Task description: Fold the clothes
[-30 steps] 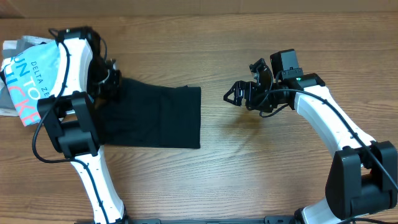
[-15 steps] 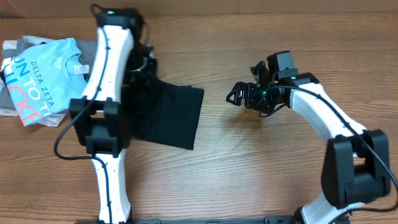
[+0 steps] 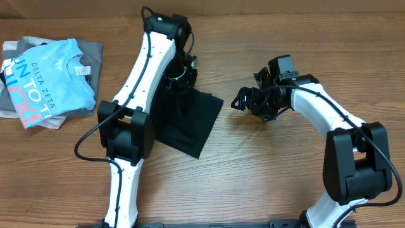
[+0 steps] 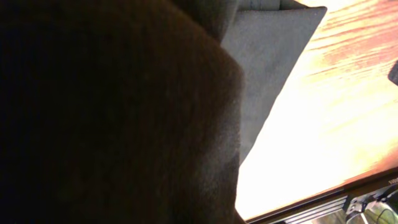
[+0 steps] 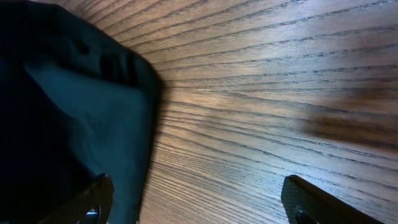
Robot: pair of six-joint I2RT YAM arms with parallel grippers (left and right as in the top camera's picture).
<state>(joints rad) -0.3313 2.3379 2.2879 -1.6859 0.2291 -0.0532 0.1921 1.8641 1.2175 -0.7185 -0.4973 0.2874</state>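
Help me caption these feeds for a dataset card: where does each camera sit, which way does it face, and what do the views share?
Overhead: fixed above the table, looking straight down; both arms, left gripper and right gripper show.
Left wrist: on the left arm, close against the black T-shirt; no fingers discernible.
Right wrist: on the right arm, facing down at the table; its fingertips sit at the bottom edge.
Shared: the black T-shirt shows in all three.
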